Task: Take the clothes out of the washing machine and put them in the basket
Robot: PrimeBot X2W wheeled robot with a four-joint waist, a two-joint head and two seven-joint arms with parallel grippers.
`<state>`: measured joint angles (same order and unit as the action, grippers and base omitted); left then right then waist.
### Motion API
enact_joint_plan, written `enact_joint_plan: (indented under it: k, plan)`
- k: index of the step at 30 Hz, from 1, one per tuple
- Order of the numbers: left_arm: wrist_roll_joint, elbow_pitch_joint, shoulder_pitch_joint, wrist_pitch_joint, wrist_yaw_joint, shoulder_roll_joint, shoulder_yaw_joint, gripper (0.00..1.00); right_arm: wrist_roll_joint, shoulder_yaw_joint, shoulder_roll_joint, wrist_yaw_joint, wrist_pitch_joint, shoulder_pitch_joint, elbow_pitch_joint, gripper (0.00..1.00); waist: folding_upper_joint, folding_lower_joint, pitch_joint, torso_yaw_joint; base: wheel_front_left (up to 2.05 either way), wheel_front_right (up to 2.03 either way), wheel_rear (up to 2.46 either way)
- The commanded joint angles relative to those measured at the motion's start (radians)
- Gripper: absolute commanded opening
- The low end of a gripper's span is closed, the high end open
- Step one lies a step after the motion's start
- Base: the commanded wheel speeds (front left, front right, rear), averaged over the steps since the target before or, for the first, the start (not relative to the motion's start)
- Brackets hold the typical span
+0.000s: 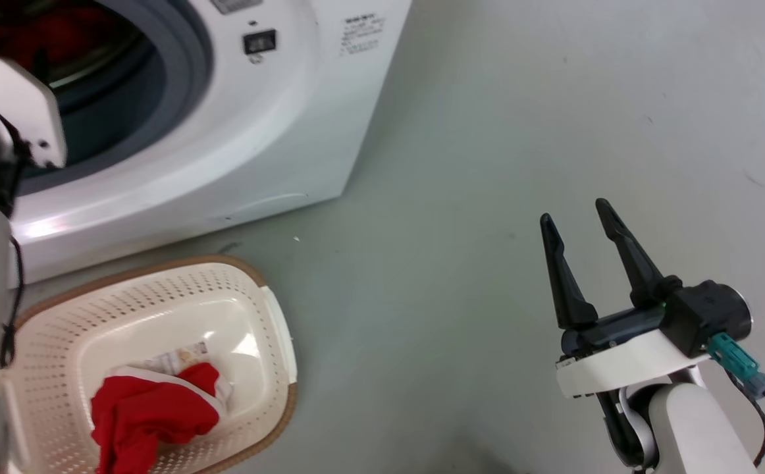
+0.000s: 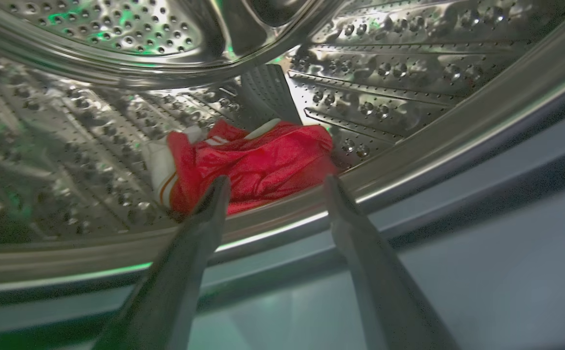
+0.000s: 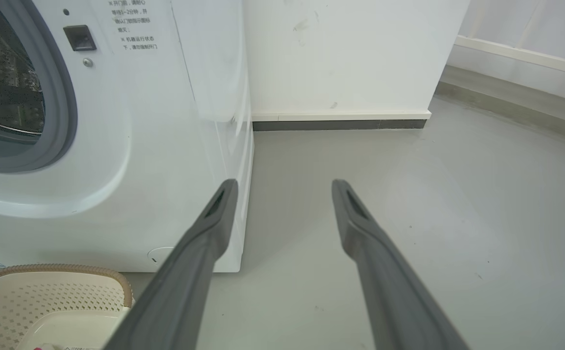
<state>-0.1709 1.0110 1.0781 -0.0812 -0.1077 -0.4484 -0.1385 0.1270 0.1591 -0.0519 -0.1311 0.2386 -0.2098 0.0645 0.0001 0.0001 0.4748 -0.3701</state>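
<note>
Clothes (image 2: 258, 163): crumpled red, white trim, low in the drum (image 2: 384, 73) behind its lip; more in the basket (image 1: 277, 316). Our left gripper (image 2: 276, 182) jaws wide at the lip; right gripper (image 1: 574, 210) jaws wide over the floor (image 1: 488, 131), well apart from the washing machine (image 1: 277, 131).

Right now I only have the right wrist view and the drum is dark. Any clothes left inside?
Observer: Yes, the left wrist view shows one red garment lying low in the drum, near its front lip.
Operator: Is the left pincer on it?
Observer: No, it is open, aimed at the garment, gripping nothing.
Operator: What's in the basket?
Observer: The head view shows a red piece with white trim lying in it.
</note>
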Motion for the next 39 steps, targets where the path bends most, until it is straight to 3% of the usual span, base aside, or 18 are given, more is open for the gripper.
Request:
enact_joint_plan:
  k: [1,10,17,26,27,28,29,39]
  plan:
    - [0.011,0.005,0.041,-0.020,-0.005,-0.017,-0.011,1.00,0.008,0.009,0.003,0.001,0.008,-0.023,0.006,1.00,-0.0001,-0.0001,0.077,-0.060,0.00,0.00,0.00]
    - [0.050,0.029,0.243,-0.191,-0.018,-0.130,-0.074,1.00,0.060,0.060,0.004,0.001,0.027,-0.067,0.038,1.00,-0.0001,-0.0001,0.200,-0.126,0.00,0.00,0.00]
    - [0.050,0.021,0.383,-0.386,-0.021,-0.190,-0.107,1.00,0.098,0.090,0.003,0.001,0.026,-0.084,0.010,1.00,-0.0001,-0.0001,0.277,-0.164,0.00,0.00,0.00]
    - [0.018,0.017,0.417,-0.673,-0.015,-0.210,-0.121,1.00,0.122,0.106,0.003,0.001,0.026,-0.086,-0.006,1.00,-0.0001,-0.0001,0.321,-0.178,0.00,0.00,0.00]
    - [0.014,0.005,0.413,-0.682,-0.009,-0.211,-0.119,0.77,0.122,0.105,0.003,0.001,0.026,-0.084,-0.007,1.00,-0.0001,-0.0001,0.324,-0.178,0.00,0.00,0.00]
    - [0.012,-0.010,0.407,-0.684,-0.001,-0.213,-0.118,0.35,0.123,0.104,0.003,0.001,0.026,-0.084,-0.009,1.00,-0.0001,-0.0001,0.327,-0.178,0.00,0.00,0.00]
    - [0.014,-0.033,0.401,-0.670,0.009,-0.216,-0.117,0.00,0.124,0.103,0.003,0.001,0.026,-0.084,-0.010,1.00,-0.0001,-0.0001,0.330,-0.178,0.00,0.00,0.00]
    - [0.016,-0.232,0.312,-0.523,0.130,-0.267,-0.084,0.00,0.126,0.115,0.003,0.001,0.026,-0.106,0.008,1.00,-0.0001,-0.0001,0.318,-0.186,0.00,0.00,0.00]
